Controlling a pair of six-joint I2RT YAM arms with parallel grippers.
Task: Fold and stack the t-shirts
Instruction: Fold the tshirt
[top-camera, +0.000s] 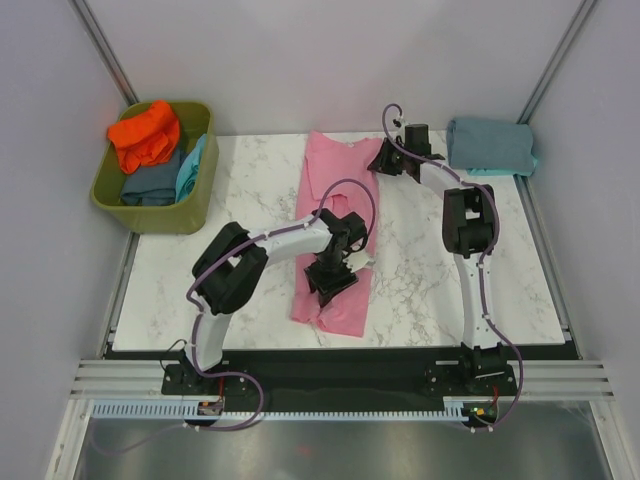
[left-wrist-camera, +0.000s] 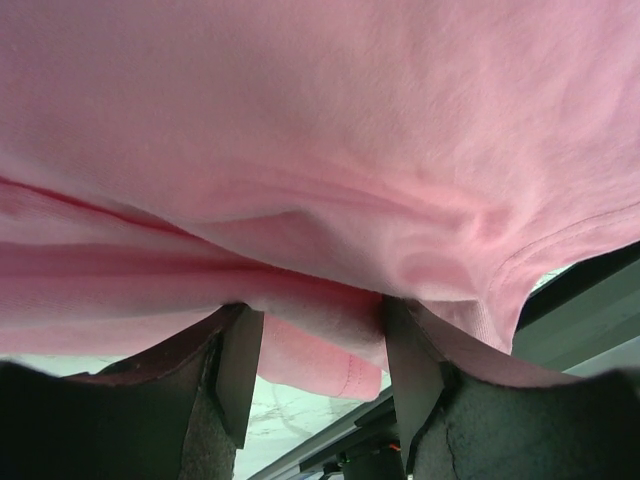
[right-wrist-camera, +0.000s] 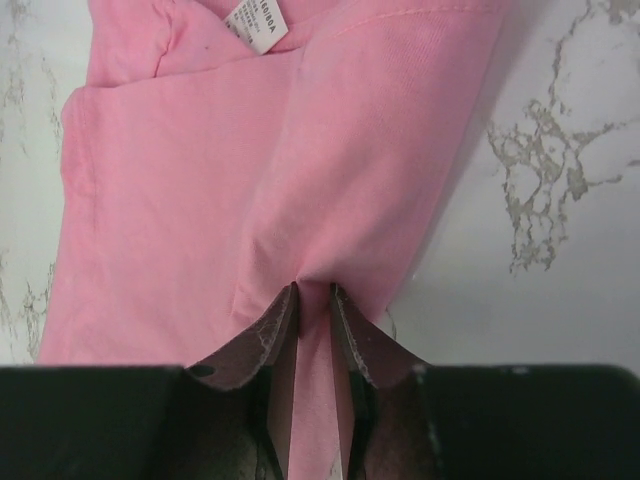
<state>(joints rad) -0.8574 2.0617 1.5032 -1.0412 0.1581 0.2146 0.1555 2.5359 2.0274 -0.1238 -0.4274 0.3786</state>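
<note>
Pale grey walls (top-camera: 300, 60) close in a white marbled tabletop (top-camera: 250, 200), smooth enough that cloth should slide on it rather than catch. On its middle lies the pink t-shirt (top-camera: 335, 185), narrowed into a long strip running from near side to far, with its white label (right-wrist-camera: 255, 25) at the neck end. It looks light, limp and stretchy, so it will likely sag and crease wherever it hangs unsupported; hems and folded edges seem the sensible places to hold it. The right end effector (top-camera: 384, 160) pinches a thin ridge of cloth at the far right edge, and the left end effector (top-camera: 330, 278) stands part open at loose cloth near the hem. A folded grey-blue t-shirt (top-camera: 490, 145) sits at the far right corner; other t-shirts (top-camera: 145, 135) lie heaped in the green tub (top-camera: 150, 212) at far left.
</note>
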